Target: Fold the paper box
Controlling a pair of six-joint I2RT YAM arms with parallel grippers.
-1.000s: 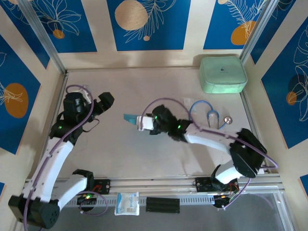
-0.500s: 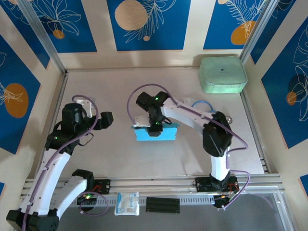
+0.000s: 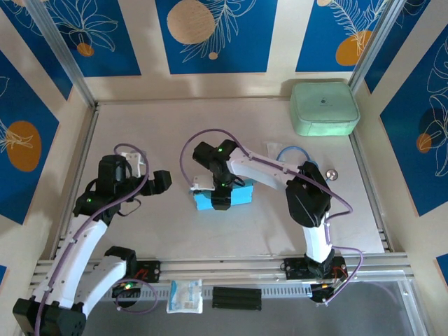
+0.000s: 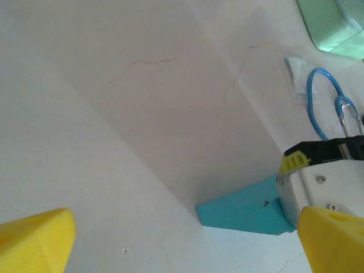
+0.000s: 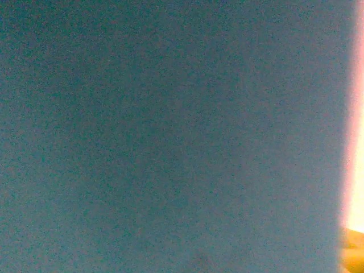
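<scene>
The paper box (image 3: pixel 243 194) is a small light blue rectangular box lying on the table near the middle. My right gripper (image 3: pixel 220 197) comes down on its left half from above, and its jaws are hidden by its own body. The box's blue card (image 5: pixel 170 136) lies right against the right wrist camera. My left gripper (image 3: pixel 163 181) hovers left of the box, apart from it, open and holding nothing. In the left wrist view the box (image 4: pixel 244 209) lies ahead between wide-apart yellow fingertips (image 4: pixel 37 239), with the right gripper's white body (image 4: pixel 324 182) on it.
A mint-green rounded case (image 3: pixel 324 108) stands at the back right. A blue-tubed stethoscope (image 3: pixel 299 166) lies right of the box beside a small white packet (image 3: pixel 273 148). Another white packet (image 3: pixel 185 295) rests on the front rail. Metal frame posts edge the table.
The right arm came down over the middle and set the box down on the table. The left gripper moved down and a little toward the front.
</scene>
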